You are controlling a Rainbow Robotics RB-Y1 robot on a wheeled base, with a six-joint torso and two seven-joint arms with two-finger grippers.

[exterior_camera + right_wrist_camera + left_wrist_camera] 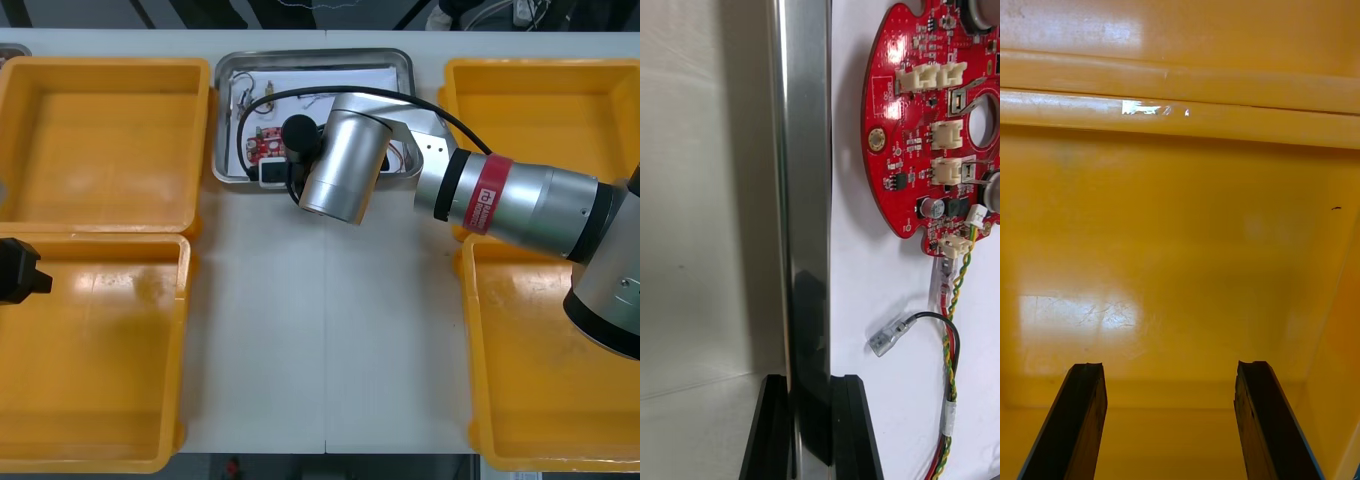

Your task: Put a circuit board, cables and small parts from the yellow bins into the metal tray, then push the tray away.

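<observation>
The metal tray (403,58) stands at the table's far middle, white inside. In it lie a round red circuit board (265,147) and cables. My right gripper (273,176) is at the tray's near rim. In the right wrist view its fingers (854,427) are shut on the shiny rim (805,187), one on each side. Just inside the rim lie the circuit board (925,112), a red and yellow cable (951,360) and a black cable (940,322) with a metal end. My left gripper (38,280) waits open at the left edge, over the near left yellow bin (1180,247).
Two yellow bins sit at each side: far left (100,140), near left (100,370), far right (540,100) and near right (560,390). All look bare where they show. The right arm reaches across the far right bin. Light table (320,330) lies between the bins.
</observation>
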